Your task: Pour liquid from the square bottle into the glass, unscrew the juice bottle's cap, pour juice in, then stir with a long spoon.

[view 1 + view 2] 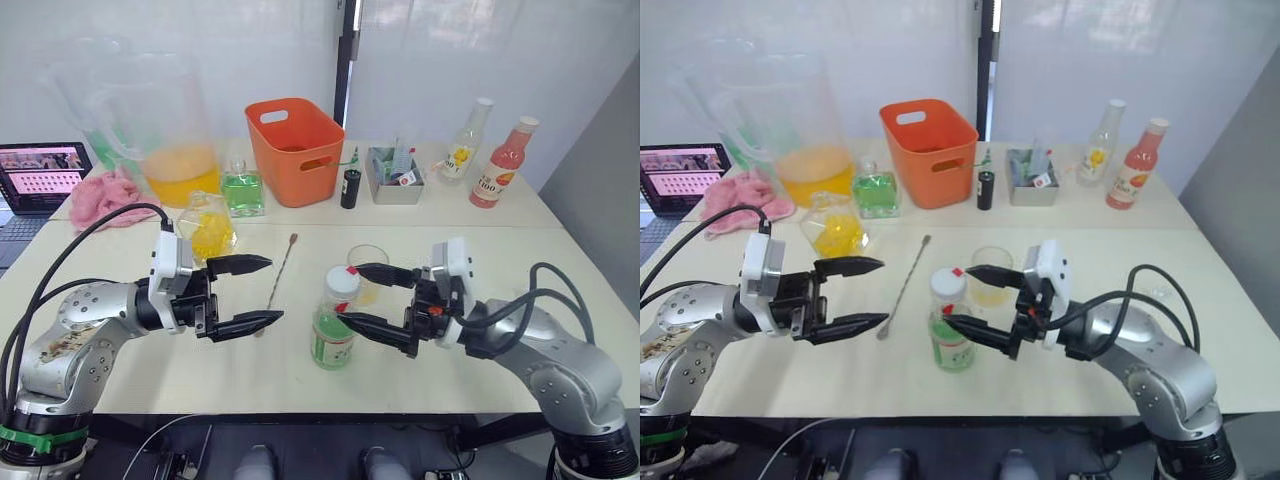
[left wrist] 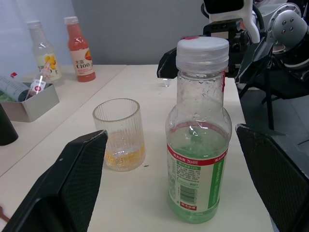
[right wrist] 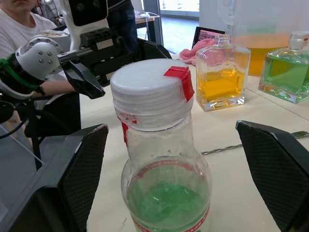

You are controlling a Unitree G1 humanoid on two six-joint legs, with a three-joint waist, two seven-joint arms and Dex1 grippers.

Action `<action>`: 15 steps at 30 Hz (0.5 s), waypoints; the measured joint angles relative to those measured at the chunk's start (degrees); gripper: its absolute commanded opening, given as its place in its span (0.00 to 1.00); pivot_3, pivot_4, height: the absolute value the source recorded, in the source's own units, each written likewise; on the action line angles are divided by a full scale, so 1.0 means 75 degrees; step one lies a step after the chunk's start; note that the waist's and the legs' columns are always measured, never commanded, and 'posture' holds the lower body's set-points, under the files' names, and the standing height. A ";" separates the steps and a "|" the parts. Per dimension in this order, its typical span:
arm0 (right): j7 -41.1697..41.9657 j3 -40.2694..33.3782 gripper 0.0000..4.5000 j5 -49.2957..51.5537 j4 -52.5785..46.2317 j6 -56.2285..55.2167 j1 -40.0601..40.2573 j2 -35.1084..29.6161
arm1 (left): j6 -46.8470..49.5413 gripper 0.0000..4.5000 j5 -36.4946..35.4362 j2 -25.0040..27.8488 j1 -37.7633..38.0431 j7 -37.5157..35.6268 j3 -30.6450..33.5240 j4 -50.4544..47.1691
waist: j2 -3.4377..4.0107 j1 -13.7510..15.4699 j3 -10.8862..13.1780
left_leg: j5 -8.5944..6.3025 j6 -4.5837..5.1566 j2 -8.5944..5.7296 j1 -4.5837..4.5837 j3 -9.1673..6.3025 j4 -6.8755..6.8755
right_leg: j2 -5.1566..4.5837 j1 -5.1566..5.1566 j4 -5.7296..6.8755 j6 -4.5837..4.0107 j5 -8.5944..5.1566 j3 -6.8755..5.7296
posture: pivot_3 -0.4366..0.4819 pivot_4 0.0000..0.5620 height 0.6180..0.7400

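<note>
The juice bottle (image 1: 333,322), clear with green liquid and a white cap marked with red tape, stands upright near the table's front. My right gripper (image 1: 348,293) is open, its fingers reaching in from the right on either side of the bottle (image 3: 159,145) without closing on it. My left gripper (image 1: 276,289) is open and empty, a short way left of the bottle (image 2: 198,145). The ribbed glass (image 1: 368,272) behind the bottle holds a little yellow liquid. The long spoon (image 1: 278,275) lies on the table between my grippers. A square bottle (image 1: 205,228) of yellow liquid stands at back left.
Along the back stand a green square bottle (image 1: 243,190), a large pitcher (image 1: 165,130) of orange liquid, an orange basket (image 1: 293,148), a grey tray (image 1: 393,175) and two tall bottles (image 1: 503,163). A pink cloth (image 1: 100,195) and laptop (image 1: 40,175) lie far left. A person (image 3: 19,19) sits behind my left arm.
</note>
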 measured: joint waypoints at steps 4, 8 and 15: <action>0.0429 -0.0075 1.00 0.0027 0.0062 -0.0043 -0.0006 -0.0312 | 0.0048 1.00 -0.0093 0.0029 -0.0005 -0.0044 -0.0008 -0.0094 | -0.0001 0.0003 0.0000 | 0.0000 0.0000 0.0000 0.0000 0.0000 0.0000 | 0.0001 0.0000 -0.0001 0.0001 -0.0001 0.0000 | 0.48 0.27 0.99; 0.1657 0.0051 1.00 -0.0117 0.0905 -0.0179 -0.0356 -0.0915 | 0.0091 1.00 -0.0098 0.0236 0.0236 -0.0065 0.0091 -0.0272 | -0.0002 -0.0022 0.0001 | 0.0000 0.0000 0.0001 0.0000 0.0000 0.0004 | 0.0000 0.0001 -0.0002 0.0000 0.0000 0.0000 | 0.48 0.27 0.99; 0.3863 0.0767 1.00 -0.0984 0.2949 -0.1163 -0.1858 -0.1071 | 0.0313 1.00 -0.0298 0.0515 0.1356 0.0075 0.0742 -0.0972 | -0.0004 -0.0061 0.0003 | 0.0000 0.0000 0.0010 0.0003 0.0002 0.0002 | 0.0009 -0.0002 -0.0002 -0.0003 -0.0002 0.0000 | 0.48 0.27 0.99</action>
